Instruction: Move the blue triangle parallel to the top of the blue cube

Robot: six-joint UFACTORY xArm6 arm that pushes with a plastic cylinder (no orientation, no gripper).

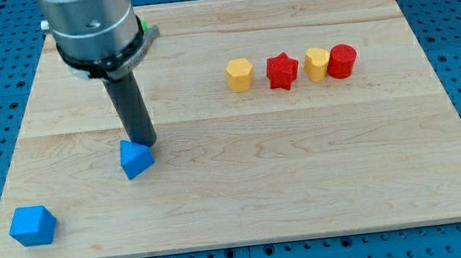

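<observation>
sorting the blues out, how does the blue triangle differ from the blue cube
The blue triangle is a wedge with a pointed top; the blue cube is boxy and looks a bit larger. The triangle sits on the left part of the board with my tip against its upper right edge; the cube lies alone at the view's bottom left corner. Both share one bright blue.

no readable text, no labels, no brands, no numbers, no signs anywhere

My arm enters from the upper left of the frame, its grey metal cuff cut off by the top edge. My dark rod slants down (leaning slightly rightward), and my tip (148, 144) rests left of centre.
</observation>
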